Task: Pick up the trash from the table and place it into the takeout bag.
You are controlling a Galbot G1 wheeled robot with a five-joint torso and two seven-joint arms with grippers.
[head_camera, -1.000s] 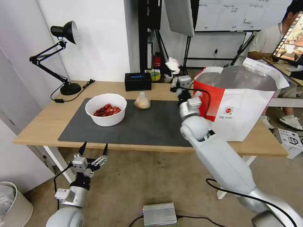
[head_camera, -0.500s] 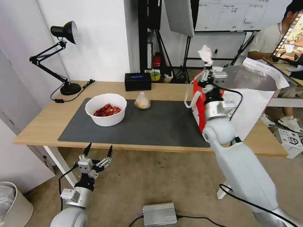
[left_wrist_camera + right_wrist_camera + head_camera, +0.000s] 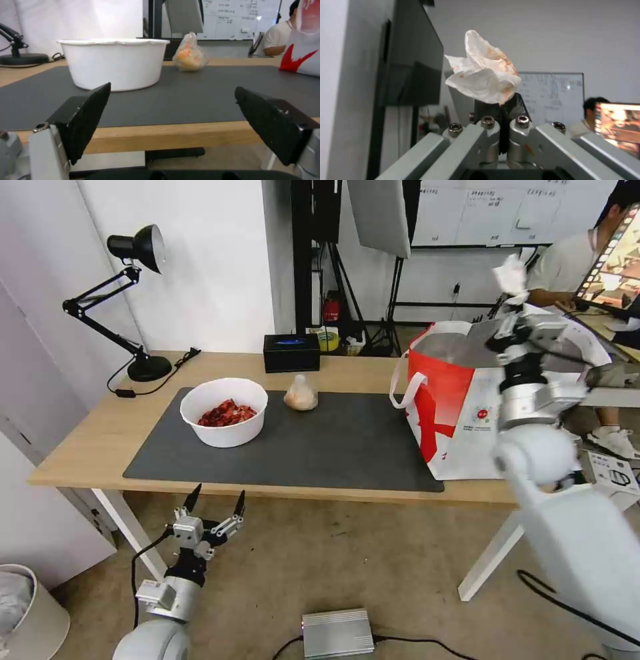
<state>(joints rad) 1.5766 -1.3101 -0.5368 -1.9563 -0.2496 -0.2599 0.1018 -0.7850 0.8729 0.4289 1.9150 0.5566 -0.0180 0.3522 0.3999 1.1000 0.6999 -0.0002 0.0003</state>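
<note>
The right tool [image 3: 515, 303] pinches the crumpled tissue [image 3: 512, 273] above the takeout bag [image 3: 467, 407], whose far side the arm hides. Left of the bag on the counter [image 3: 93, 437] stand the bowl [image 3: 225, 411] and small bag [image 3: 301, 394]. The left tool [image 3: 215, 501] hangs spread in front of the counter's edge.

tissue [image 3: 483, 80]: white, orange-stained
takeout bag [image 3: 467, 420]: white, red side panels, silver lining, round logo
bowl [image 3: 224, 412]: white, red shells inside
mat [image 3: 333, 447]: dark grey
counter [image 3: 87, 440]: light wood
left claw [image 3: 173, 122]: black fingers
</note>
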